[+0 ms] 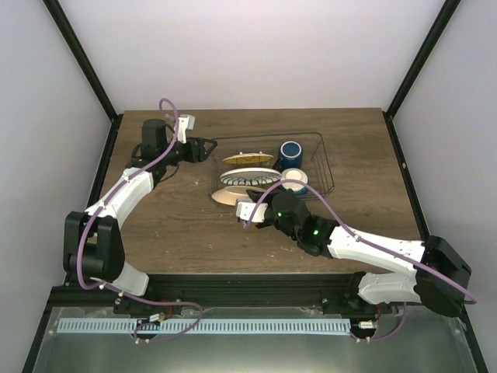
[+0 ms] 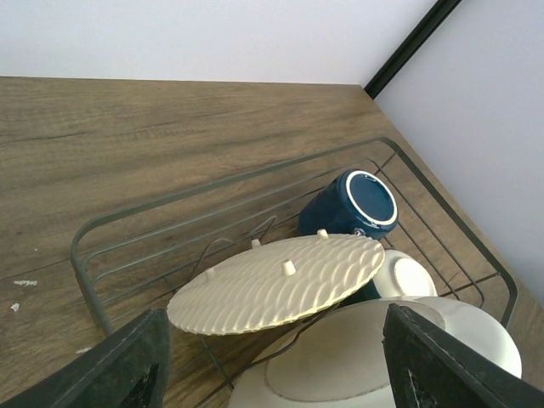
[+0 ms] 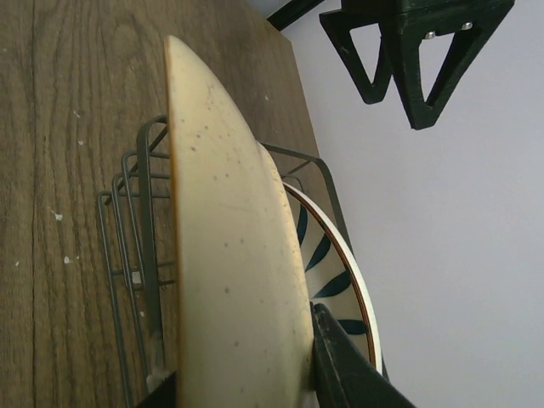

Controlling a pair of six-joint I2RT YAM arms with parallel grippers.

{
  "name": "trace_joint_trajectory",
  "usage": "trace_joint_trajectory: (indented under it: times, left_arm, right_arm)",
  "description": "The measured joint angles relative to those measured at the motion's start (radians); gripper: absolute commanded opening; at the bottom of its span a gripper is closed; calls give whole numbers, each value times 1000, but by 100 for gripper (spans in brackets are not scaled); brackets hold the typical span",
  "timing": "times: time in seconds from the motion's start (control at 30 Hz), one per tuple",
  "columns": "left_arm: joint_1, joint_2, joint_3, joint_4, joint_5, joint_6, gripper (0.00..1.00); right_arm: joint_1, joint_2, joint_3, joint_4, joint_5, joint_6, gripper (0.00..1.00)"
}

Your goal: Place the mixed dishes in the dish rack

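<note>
The wire dish rack (image 1: 314, 167) holds the dark blue cup (image 1: 291, 151), the small cream bowl (image 1: 294, 179), the orange-yellow plate (image 1: 247, 158) and the striped plate (image 1: 250, 177), both plates on edge. My right gripper (image 1: 254, 212) is shut on the tan plate (image 1: 231, 195), which stands on edge at the rack's near left side. In the right wrist view the tan plate (image 3: 229, 255) sits between my fingers (image 3: 344, 370), the striped plate (image 3: 336, 272) just behind. My left gripper (image 1: 206, 148) is open and empty beside the rack's left end, facing the orange-yellow plate (image 2: 280, 282) and cup (image 2: 353, 204).
The rack's wire rim (image 2: 93, 255) and dividers run close under the plates. The pale back of another plate (image 2: 374, 361) fills the low part of the left wrist view, with the cream bowl (image 2: 410, 276) behind. Bare wooden table (image 1: 171, 225) lies left and in front of the rack.
</note>
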Motion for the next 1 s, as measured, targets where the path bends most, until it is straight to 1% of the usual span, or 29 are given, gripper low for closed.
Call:
trace_joint_trajectory:
  times: [0.27, 0.4, 0.57, 0.7, 1.0]
  left_arm:
    - [3, 6, 0, 0, 3, 0, 70]
    - [3, 6, 0, 0, 3, 0, 70]
    - [4, 6, 0, 0, 5, 0, 70]
    - [4, 6, 0, 0, 6, 0, 70]
    - [6, 9, 0, 0, 10, 0, 70]
  right_arm:
    - [-93, 73, 134, -141, -158, 65, 1]
    - [-137, 89, 161, -164, -206, 69, 1]
    - [-165, 84, 163, -177, -206, 39, 1]
    - [-177, 79, 194, -243, -191, 6, 1]
    - [-176, 61, 207, -300, -172, -82, 1]
